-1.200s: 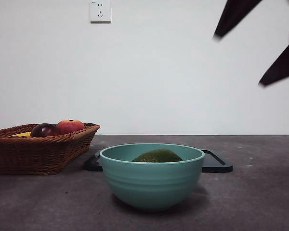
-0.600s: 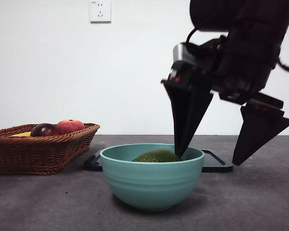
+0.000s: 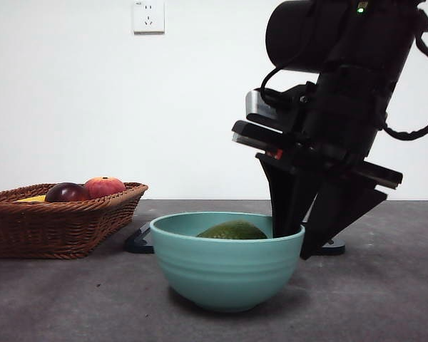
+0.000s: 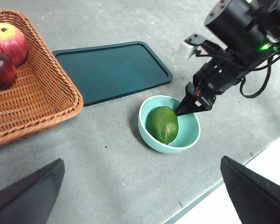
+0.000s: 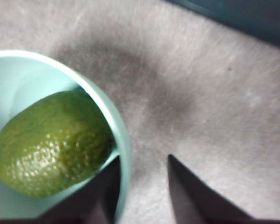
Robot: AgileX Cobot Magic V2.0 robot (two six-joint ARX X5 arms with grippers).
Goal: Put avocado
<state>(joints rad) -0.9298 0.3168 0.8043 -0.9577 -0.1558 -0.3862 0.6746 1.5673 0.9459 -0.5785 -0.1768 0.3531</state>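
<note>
Beside bowl [image 3: 228,267] wall: your right gripper [image 5: 141,186] straddles its rim, jaws slightly parted, gripping nothing.
Avocado [image 5: 51,142]: firm, pebbly, rounded; pinch its broad middle.
Left gripper [image 4: 140,196]: spread wide, waiting.

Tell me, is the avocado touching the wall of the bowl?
Touching. In the right wrist view the avocado presses against the inside wall of the bowl, with no gap between them.

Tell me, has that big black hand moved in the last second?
Yes. The right hand came down from the top corner and now straddles the rim of the teal bowl, beside the avocado.
</note>
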